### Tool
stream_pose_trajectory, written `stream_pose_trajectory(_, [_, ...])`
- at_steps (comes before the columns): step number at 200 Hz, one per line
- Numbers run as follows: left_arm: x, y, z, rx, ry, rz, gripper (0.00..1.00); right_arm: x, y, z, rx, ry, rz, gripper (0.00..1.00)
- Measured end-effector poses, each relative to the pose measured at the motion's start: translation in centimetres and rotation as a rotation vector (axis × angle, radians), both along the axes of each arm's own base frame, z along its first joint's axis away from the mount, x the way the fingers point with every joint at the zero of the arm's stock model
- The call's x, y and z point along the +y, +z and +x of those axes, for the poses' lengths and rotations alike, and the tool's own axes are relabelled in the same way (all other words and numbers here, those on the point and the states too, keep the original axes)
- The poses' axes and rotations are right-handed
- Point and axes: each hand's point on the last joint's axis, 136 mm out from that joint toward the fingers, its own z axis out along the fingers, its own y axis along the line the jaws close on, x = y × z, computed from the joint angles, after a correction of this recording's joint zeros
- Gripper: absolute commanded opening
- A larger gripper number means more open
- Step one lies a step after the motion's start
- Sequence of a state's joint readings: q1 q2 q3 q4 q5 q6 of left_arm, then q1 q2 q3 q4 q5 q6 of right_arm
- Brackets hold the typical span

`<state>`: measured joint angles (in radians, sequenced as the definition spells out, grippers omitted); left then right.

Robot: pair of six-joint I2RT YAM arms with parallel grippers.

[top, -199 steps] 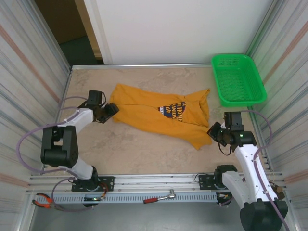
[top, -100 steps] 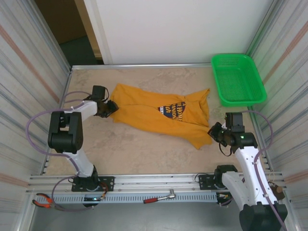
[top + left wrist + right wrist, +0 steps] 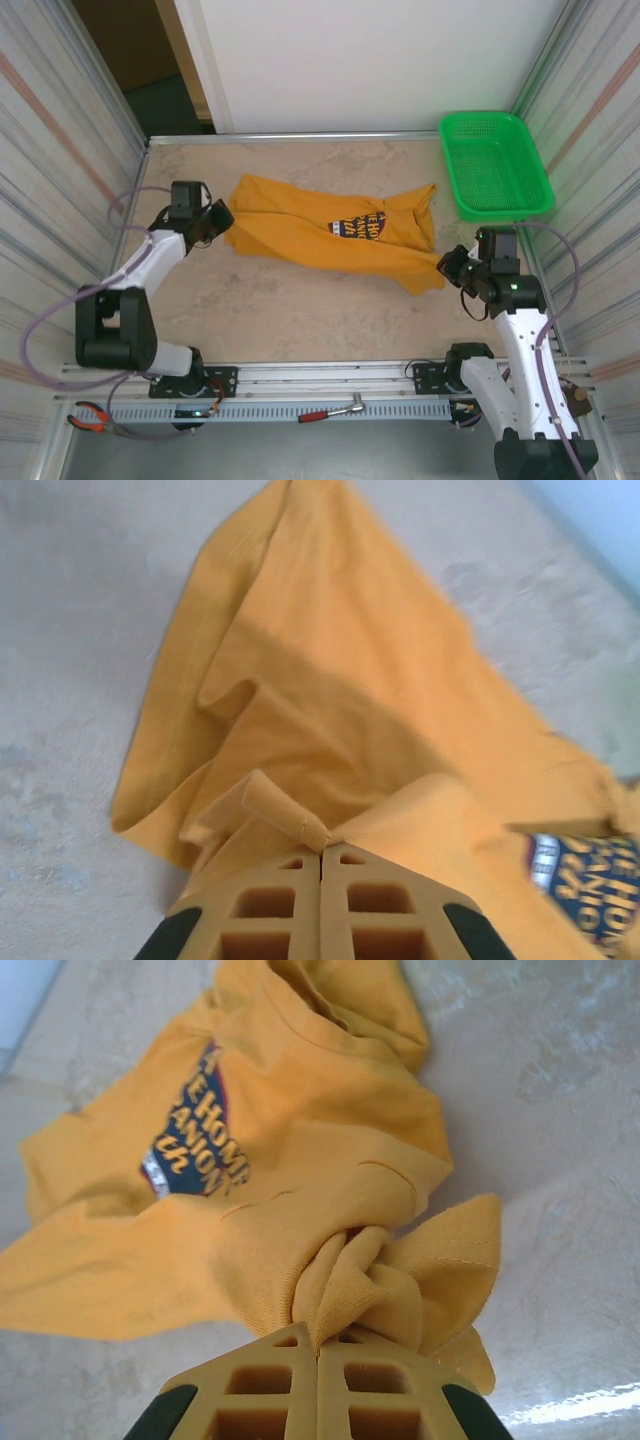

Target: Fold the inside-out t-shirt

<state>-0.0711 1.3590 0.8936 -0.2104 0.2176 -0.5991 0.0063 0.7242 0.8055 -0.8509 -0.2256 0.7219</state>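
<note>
The mustard-orange cotton t-shirt [image 3: 300,235] lies stretched across mid-frame on the beige counter [image 3: 300,320]. The left end effector [image 3: 214,219], its arm bent at the left, pinches the shirt's left edge. The right end effector [image 3: 449,268] grips the bunched right corner.

You have a green basket [image 3: 497,165] at the far right corner of the beige marbled tabletop [image 3: 300,315]. On the near metal frame [image 3: 300,376], red-handled pliers [image 3: 92,418] lie left; a red-handled wrench [image 3: 335,409] lies near the middle.
</note>
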Motion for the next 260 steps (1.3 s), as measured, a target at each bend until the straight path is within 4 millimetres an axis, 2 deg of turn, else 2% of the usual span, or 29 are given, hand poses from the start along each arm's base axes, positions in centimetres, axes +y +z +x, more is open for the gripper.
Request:
stream_pose_trajectory(26, [0.0,5.4,-1.0,-0.143,0.001,-0.023,0.0,0.1,4.4,0.6,-0.095,0.004,0.027,0.0])
stream_pose_trajectory(48, [0.0,9.8,-2.3,-0.239,0.008,-0.046,0.0,0.0,11.0,1.2,-0.243,0.001,0.043,0.0])
stream_pose_trajectory(65, [-0.1,14.3,-2.9,-0.331,0.006,-0.068,0.0,-0.1,16.2,1.4,-0.372,0.006,0.048,0.0])
stream_pose_trajectory(87, [-0.2,20.6,-4.2,-0.468,0.006,-0.103,0.0,0.2,21.9,0.8,-0.52,0.023,0.05,0.0])
stream_pose_trajectory(103, [-0.2,25.5,-5.8,-0.578,0.003,-0.131,0.0,0.4,26.1,-0.1,-0.632,0.034,0.047,0.0])
stream_pose_trajectory(126, [-0.3,31.5,-8.2,-0.707,-0.009,-0.168,0.0,0.6,31.4,-1.4,-0.77,0.048,0.04,0.0])
stream_pose_trajectory(147, [-0.3,35.7,-9.9,-0.795,-0.015,-0.196,0.0,0.8,35.7,-2.7,-0.884,0.057,0.032,0.0])
stream_pose_trajectory(157, [-0.4,36.9,-10.1,-0.813,-0.018,-0.212,0.0,0.8,37.4,-3.2,-0.931,0.059,0.027,0.0])
stream_pose_trajectory(174, [-0.6,37.6,-10.2,-0.818,-0.026,-0.234,0.0,0.9,39.4,-3.3,-0.988,0.066,0.023,0.0])
stream_pose_trajectory(189, [-0.7,37.0,-9.2,-0.79,-0.025,-0.247,0.0,0.9,40.0,-2.1,-1.003,0.071,0.028,0.0])
stream_pose_trajectory(209, [-0.8,34.1,-5.6,-0.699,-0.014,-0.252,0.0,1.0,38.9,2.0,-0.961,0.083,0.062,0.0])
stream_pose_trajectory(223, [-0.7,30.3,-2.0,-0.6,0.005,-0.242,0.0,0.9,36.6,6.5,-0.891,0.083,0.084,0.0])
stream_pose_trajectory(236, [-0.7,26.1,1.6,-0.506,0.016,-0.233,0.0,0.9,33.0,11.4,-0.791,0.08,0.102,0.0])
stream_pose_trajectory(246, [-0.8,21.3,4.9,-0.399,0.023,-0.214,0.0,1.2,29.7,15.2,-0.707,0.079,0.11,0.0])
stream_pose_trajectory(260, [-0.8,15.1,8.5,-0.273,0.029,-0.188,0.0,1.8,24.8,20.2,-0.589,0.078,0.109,0.0])
